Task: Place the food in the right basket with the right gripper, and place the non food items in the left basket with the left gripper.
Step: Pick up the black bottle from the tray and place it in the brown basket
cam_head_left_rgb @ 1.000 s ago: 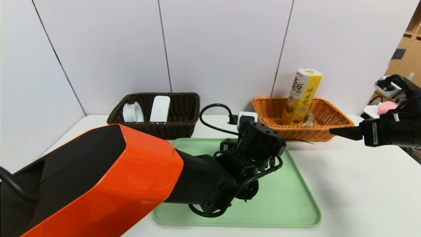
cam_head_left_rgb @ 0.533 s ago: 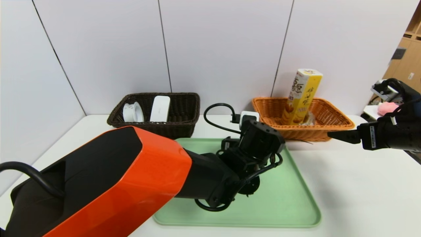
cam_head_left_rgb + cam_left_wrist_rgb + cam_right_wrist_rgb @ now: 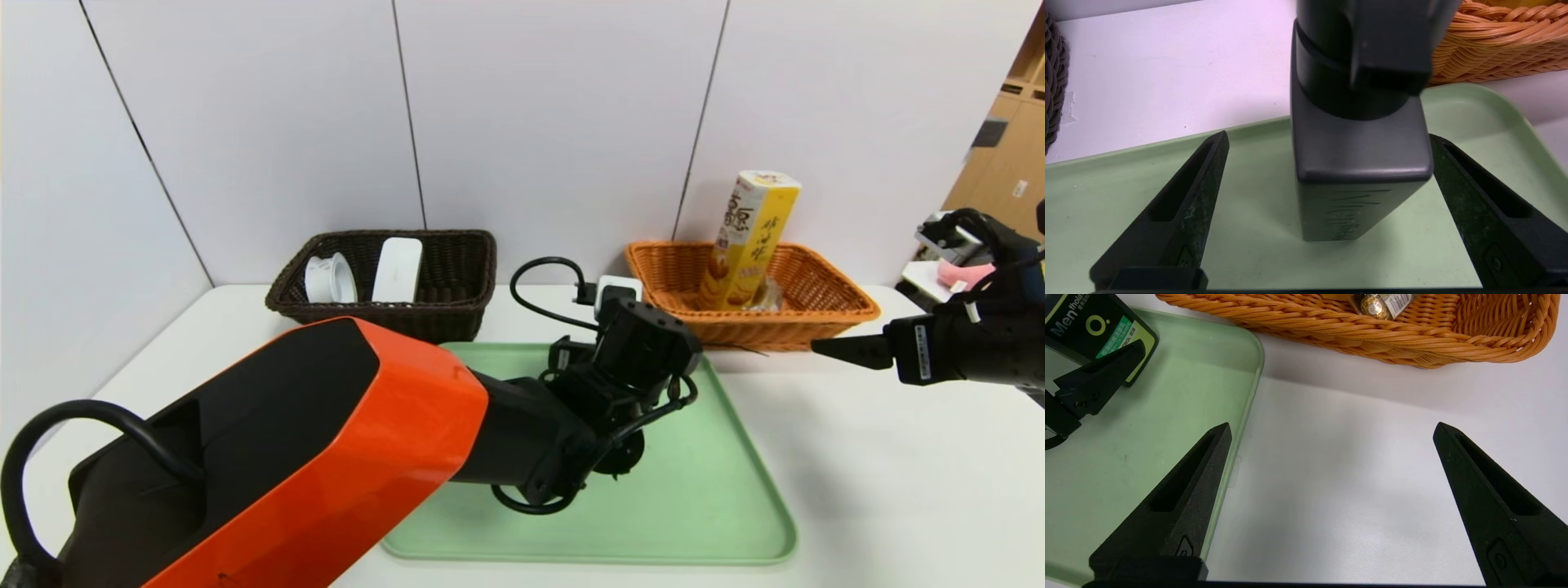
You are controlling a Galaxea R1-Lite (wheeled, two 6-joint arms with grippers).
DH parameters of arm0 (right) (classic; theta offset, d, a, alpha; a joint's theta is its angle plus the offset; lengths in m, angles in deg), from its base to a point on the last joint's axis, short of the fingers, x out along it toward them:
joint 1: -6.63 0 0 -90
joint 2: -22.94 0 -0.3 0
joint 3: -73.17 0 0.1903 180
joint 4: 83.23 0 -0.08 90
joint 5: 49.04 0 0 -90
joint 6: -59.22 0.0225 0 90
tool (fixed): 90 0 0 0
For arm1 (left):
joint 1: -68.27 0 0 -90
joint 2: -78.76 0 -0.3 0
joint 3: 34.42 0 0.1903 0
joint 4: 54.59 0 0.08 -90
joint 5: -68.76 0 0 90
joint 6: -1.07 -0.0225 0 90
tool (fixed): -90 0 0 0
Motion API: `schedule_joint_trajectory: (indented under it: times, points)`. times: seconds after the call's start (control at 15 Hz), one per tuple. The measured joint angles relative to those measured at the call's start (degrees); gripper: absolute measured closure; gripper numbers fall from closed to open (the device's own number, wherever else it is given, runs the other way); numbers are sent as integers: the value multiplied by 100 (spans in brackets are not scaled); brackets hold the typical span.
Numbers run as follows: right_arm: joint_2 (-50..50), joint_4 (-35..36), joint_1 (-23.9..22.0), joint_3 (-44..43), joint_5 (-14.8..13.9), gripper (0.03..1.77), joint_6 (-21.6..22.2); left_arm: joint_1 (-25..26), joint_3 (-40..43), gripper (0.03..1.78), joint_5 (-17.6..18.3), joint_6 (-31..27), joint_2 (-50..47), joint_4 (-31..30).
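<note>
Green shallow rectangular tray with rounded corners (image 3: pixel 694 523), laid flat on the white bench (image 3: pixel 890 457); landmark for the entries below.

Item: slim black square-sided pump bottle (image 3: pixel 1359 151), upright over the tray, toward its far side; uncollected.

Item: left gripper, on the orange-cased arm (image 3: pixel 1329 143), above the tray, its jaws spread wide to either side of the bottle; one jaw tip appears to lie against or very near the bottle, the other well apart. Handling, as judged: centre the bottle between the jaws before closing, so that neither jaw pushes it over; close evenly on the flat body, below the pump head; lift straight up until the base clears the tray rim, and keep the bottle upright on the way to its basket.

Item: right gripper, on the all-black arm (image 3: pixel 1332 424), to the right of the tray over bare bench, spread wide, holding nothing; best kept there, away from the left arm.

Container: dark brown woven wicker rectangular basket (image 3: pixel 400 314), beyond the tray, toward its left. Contents: white round ribbed plastic container (image 3: pixel 328 279); flat white rounded rectangular case (image 3: pixel 397 271), leaning.

Container: orange-tan woven wicker basket with flared sides (image 3: pixel 775 331), beyond the tray, toward its right. Contents: tall yellow hexagonal snack box (image 3: pixel 749 241), tilted; small clear-wrapped brown-and-gold chocolate pack (image 3: pixel 1376 306).
</note>
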Motion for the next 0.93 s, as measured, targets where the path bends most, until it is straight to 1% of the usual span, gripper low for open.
schedule_joint_trajectory:
  times: [0.93]
  points:
    - [0,2,15,74,4,9,-11,39,-204,12,4,-195,63,-27]
